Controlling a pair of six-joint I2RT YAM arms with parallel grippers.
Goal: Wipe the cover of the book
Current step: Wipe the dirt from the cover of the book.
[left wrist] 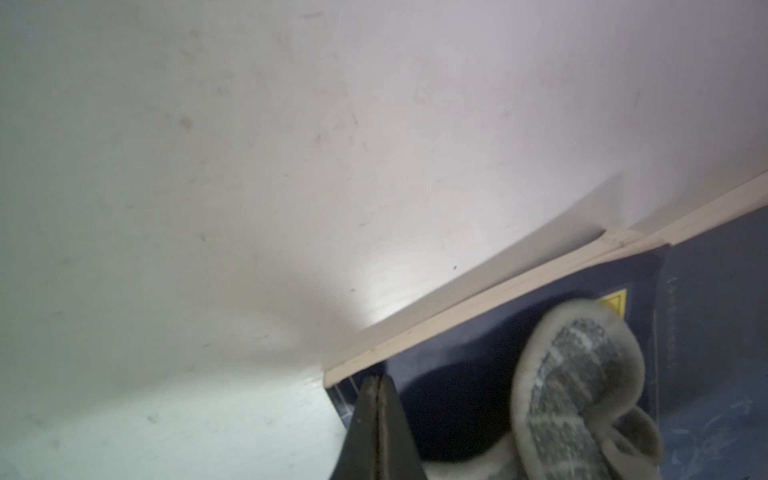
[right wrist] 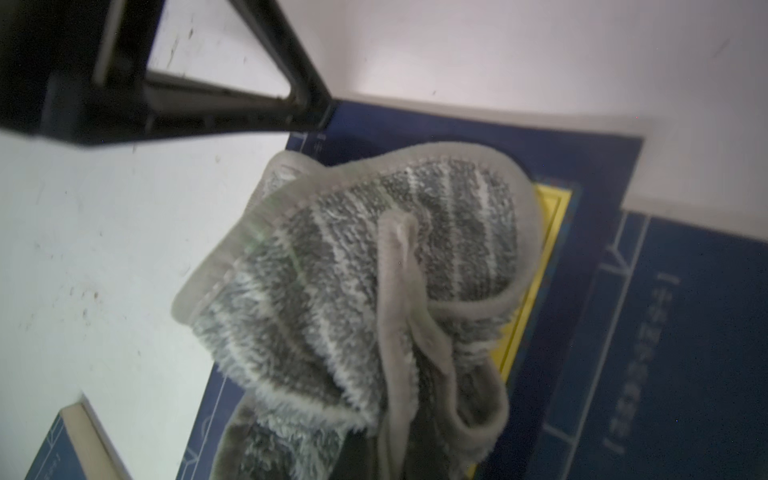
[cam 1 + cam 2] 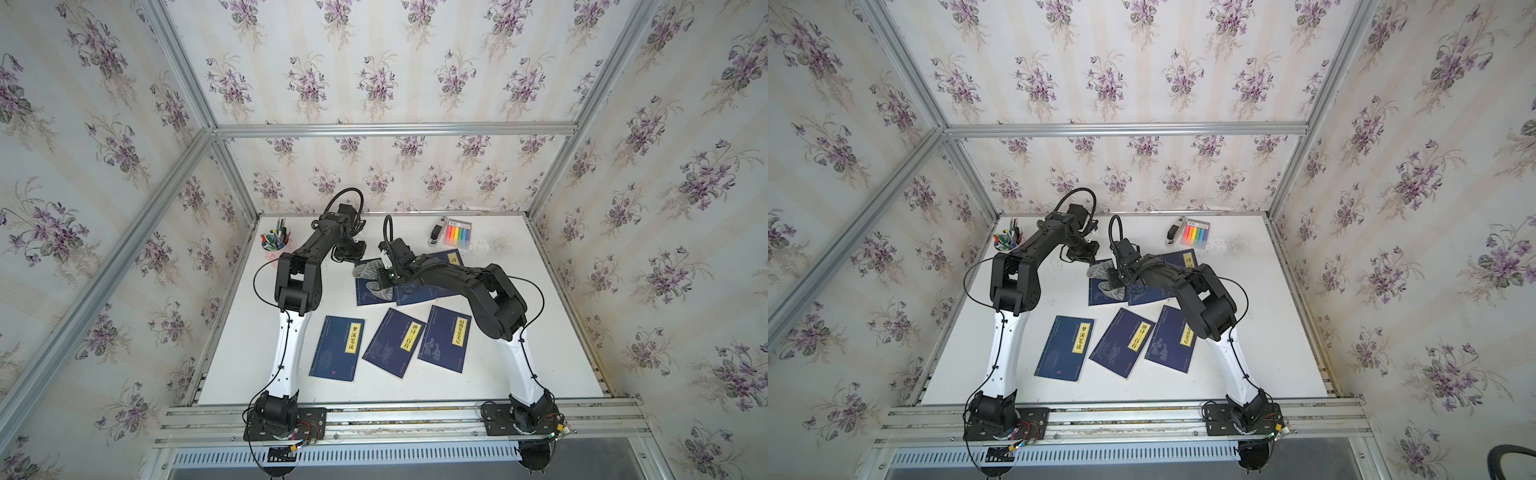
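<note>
Book [image 3: 364, 293] long axis twd back wall [image 3: 395, 174]. L hand [image 1: 376, 395] pressed together at its far corner; R hand [image 3: 383, 281] pinches cloth [image 3: 365, 270] atop; open desk [image 3: 316, 291] left of it.

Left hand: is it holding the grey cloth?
No, the left hand is shut and empty at the book's corner, beside the cloth.

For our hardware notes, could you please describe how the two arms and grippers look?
The left arm and right arm match: white lower link, black joints and upper links. A thin black cable runs along each; a thicker one arcs over each wrist. The left gripper has slim black tapered fingers.
</note>
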